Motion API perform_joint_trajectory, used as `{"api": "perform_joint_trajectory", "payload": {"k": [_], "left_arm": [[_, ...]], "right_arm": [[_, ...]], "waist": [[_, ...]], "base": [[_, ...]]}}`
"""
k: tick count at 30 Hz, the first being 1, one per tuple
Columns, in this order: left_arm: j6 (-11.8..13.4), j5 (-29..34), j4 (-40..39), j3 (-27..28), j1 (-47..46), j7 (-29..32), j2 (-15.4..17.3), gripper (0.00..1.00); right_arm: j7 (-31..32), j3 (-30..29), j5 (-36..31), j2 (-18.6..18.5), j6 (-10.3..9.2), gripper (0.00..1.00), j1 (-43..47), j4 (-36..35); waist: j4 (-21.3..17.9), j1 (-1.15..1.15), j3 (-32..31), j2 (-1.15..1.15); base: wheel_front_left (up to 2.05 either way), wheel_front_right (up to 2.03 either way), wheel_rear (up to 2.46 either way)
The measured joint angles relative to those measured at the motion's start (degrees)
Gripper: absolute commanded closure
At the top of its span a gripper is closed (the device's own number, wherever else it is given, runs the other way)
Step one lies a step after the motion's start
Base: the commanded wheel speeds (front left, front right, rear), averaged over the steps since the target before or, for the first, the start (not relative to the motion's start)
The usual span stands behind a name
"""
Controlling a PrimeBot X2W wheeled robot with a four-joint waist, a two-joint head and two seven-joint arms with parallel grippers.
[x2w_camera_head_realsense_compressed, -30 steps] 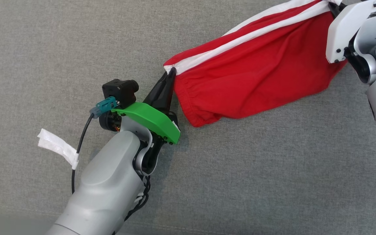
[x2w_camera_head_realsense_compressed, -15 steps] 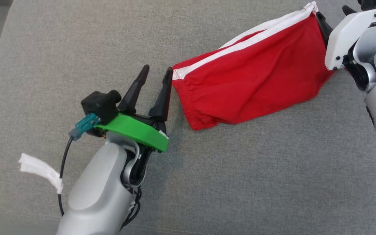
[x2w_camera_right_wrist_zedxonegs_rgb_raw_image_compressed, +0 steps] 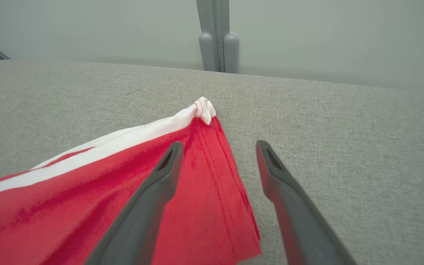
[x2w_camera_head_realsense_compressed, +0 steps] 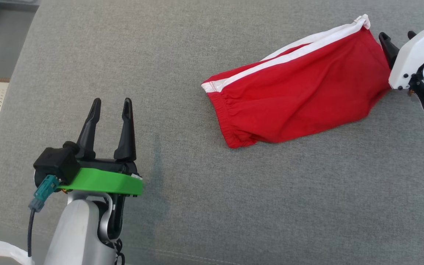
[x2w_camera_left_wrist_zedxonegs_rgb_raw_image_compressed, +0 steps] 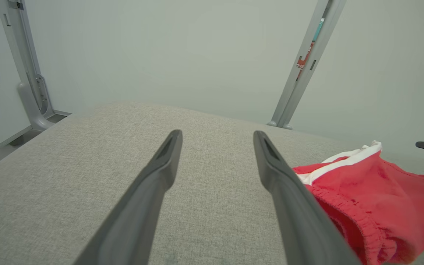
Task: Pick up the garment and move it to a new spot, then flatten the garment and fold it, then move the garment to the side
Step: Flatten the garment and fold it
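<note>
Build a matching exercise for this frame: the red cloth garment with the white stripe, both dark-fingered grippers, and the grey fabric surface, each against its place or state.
Things:
1. red cloth garment with white stripe
2. left gripper
3. right gripper
4. grey fabric surface

States:
A. open, over bare fabric, apart from the garment
B. lies flat, gripped by nothing
C. open, fingers either side of the stitched hem
D. bears the garment

Pairs: 1-B, 2-A, 3-C, 4-D
</note>
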Motion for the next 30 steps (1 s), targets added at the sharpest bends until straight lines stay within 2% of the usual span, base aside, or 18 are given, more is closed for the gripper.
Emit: {"api": "perform_joint_trajectory", "payload": {"k": [8, 15, 20, 21, 22, 23, 30], "left_arm": [[0.0, 2.0, -2.6, 2.0, 0.3, 0.0, -0.2, 0.00], [0.0, 2.3, -3.2, 0.6, 1.0, 0.0, -0.2, 0.00], [0.0, 1.1, -3.4, -0.2, 1.3, 0.0, -0.2, 0.00], [0.0, 1.1, -3.3, -0.1, 1.5, 0.0, -0.2, 0.00], [-0.1, 1.0, -3.2, 0.0, 1.7, 0.0, -0.2, 0.00], [-0.1, 1.0, -2.9, 0.0, 2.0, 0.0, -0.2, 0.00], [-0.1, 0.8, -2.2, -0.4, 2.4, 0.0, -0.3, 0.00]], "right_arm": [[-0.3, -4.8, -0.1, -1.3, -0.01, 0.00, -0.8, 5.7], [0.1, -6.9, -0.8, -0.9, -0.01, 0.00, -2.3, 9.5], [2.7, -7.6, -1.8, -0.7, 0.00, 0.00, -3.3, 12.4], [3.5, -7.5, -1.8, -0.5, 0.00, 0.25, -3.4, 12.7], [3.8, -7.3, -1.9, -0.4, 0.00, 0.80, -3.4, 12.7], [3.4, -7.1, -2.0, -0.3, -0.01, 1.00, -3.2, 12.5], [-2.6, -8.0, -2.1, -0.3, 0.10, 1.00, 2.5, 11.3]], "waist": [[2.8, 0.00, 3.2, 0.00], [5.0, 0.00, 5.0, 0.00], [6.1, 0.00, 5.3, 0.00], [6.1, 0.00, 5.2, 0.00], [6.1, 0.00, 5.1, 0.00], [6.0, 0.00, 4.9, 0.00], [4.5, 0.00, 2.2, 0.00]], "base": [[0.00, 0.00, 0.00], [0.00, 0.00, 0.00], [0.00, 0.00, 0.00], [0.00, 0.00, 0.00], [0.00, 0.00, 0.00], [0.00, 0.00, 0.00], [0.00, 0.00, 0.00]]}}
